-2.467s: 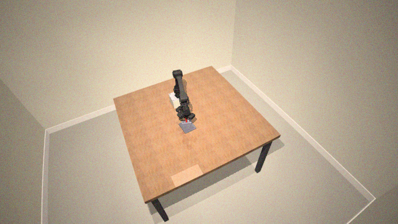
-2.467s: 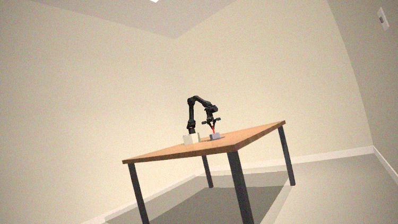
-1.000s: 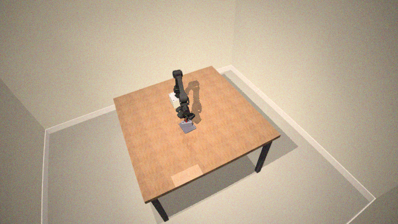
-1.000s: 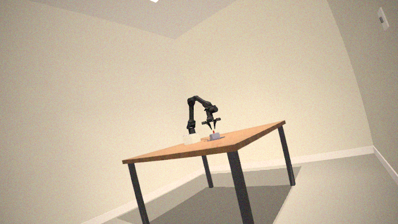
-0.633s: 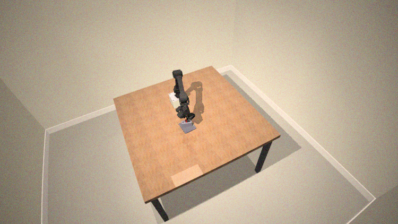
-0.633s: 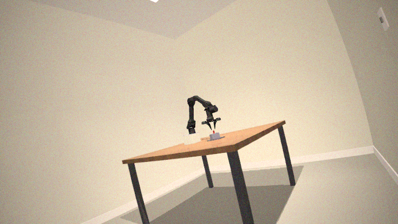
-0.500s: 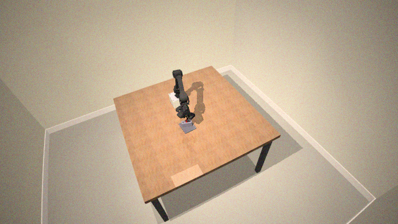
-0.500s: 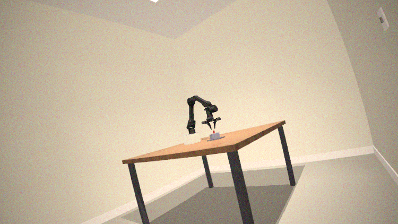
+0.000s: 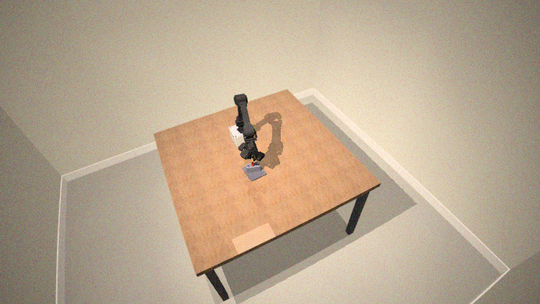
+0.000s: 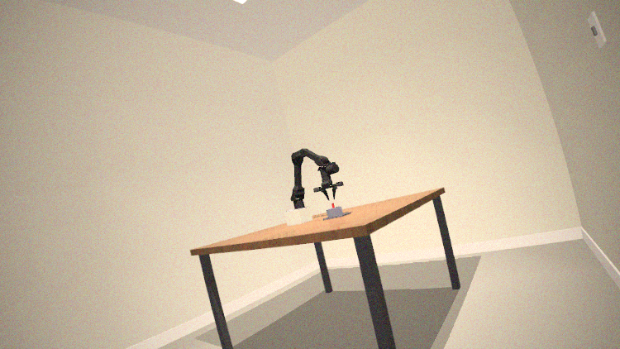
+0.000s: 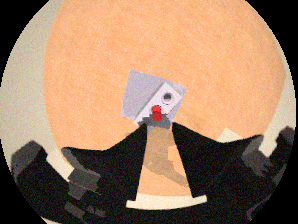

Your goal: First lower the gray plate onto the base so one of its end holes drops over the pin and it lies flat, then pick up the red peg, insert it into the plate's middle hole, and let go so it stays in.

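Observation:
The gray plate point(image 11: 159, 98) lies flat on top of the raised part of the base point(image 9: 255, 176) point(image 10: 348, 213) point(image 11: 136, 93). One end hole shows in the wrist view; the other end is hidden by a finger and shadow. The pin cannot be made out. The red peg point(image 9: 252, 163) point(image 10: 332, 205) point(image 11: 157, 114) stands in the plate's middle hole with a short length showing above it. How deep it sits is hard to tell. My gripper point(image 10: 331, 199) point(image 11: 159, 126) is open just above the peg, with a gap between the fingertips and nothing held.
A white block point(image 9: 235, 135) point(image 10: 297, 216) stands beside the arm's foot. A pale rectangle point(image 9: 253, 238) lies at the table's near edge in the top view. The arm's shadow falls on the table beside the base.

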`<state>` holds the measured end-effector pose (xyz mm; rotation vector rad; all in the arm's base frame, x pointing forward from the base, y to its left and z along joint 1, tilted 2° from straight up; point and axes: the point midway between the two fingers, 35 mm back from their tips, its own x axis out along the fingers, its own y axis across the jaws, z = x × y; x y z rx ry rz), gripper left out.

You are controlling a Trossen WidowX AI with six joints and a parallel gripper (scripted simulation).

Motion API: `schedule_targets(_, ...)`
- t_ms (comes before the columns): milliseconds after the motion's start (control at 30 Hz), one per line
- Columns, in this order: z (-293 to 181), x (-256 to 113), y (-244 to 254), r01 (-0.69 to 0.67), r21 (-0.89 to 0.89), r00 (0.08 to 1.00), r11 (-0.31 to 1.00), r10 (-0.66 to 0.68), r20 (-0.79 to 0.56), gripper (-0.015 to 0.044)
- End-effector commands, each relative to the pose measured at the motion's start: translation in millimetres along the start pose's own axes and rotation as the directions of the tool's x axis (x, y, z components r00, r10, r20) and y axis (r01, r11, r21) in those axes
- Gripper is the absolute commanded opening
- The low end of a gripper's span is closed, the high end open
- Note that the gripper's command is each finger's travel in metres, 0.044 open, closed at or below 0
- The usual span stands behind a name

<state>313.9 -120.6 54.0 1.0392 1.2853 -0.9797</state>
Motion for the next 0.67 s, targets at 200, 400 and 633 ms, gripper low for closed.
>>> schedule_targets(200,-0.8,-7.1,-0.2,0.0,-0.004,1.0,1.0,0.0,0.003,0.015)
schedule_targets(400,-1.6,-10.9,-0.6,0.0,-0.004,1.0,1.0,0.0,0.003,0.015)
schedule_targets(633,-2.6,-15.3,-1.0,0.0,-0.004,1.0,1.0,0.0,0.003,0.015)
